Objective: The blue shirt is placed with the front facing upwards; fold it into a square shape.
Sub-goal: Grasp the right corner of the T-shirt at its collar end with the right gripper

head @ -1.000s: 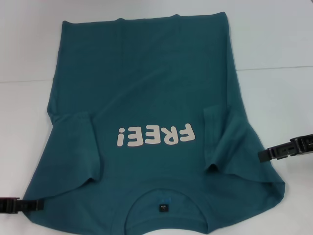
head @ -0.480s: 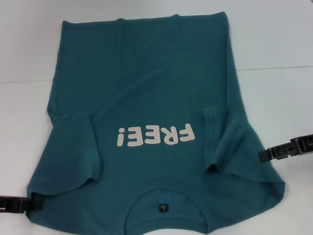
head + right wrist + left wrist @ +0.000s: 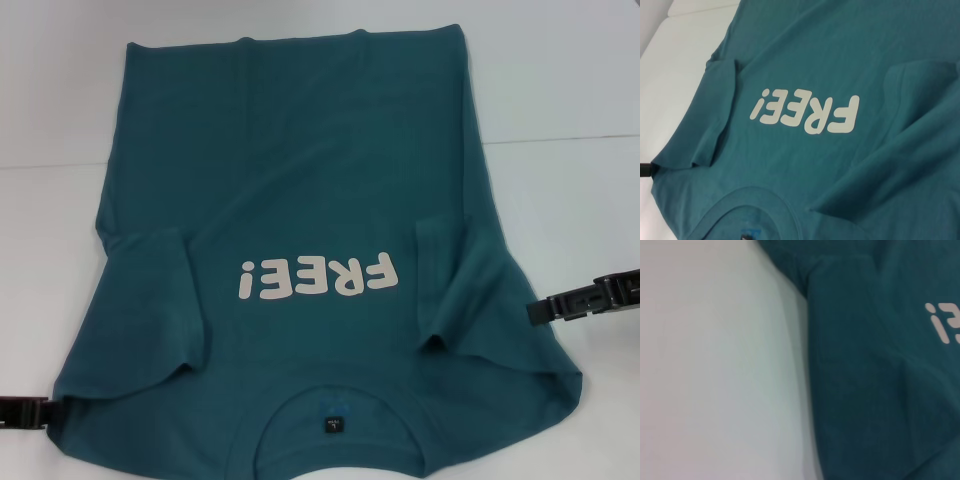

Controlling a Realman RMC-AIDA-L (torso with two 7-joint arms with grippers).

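Blue shirt [image 3: 300, 200] lay print-up on table [image 3: 560, 80]. Left end effector [image 3: 40, 411] low at shoulder edge, right end effector [image 3: 545, 311] beside sleeve; left fingers closing, right finger state indiscernible.

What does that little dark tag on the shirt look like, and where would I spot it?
Start at the white table and the big blue shirt spread over it. Follow the shirt past the pale FREE! print to the round neck opening nearest the robot. The tag sits just inside: a small dark square, the only dark patch on the cloth.
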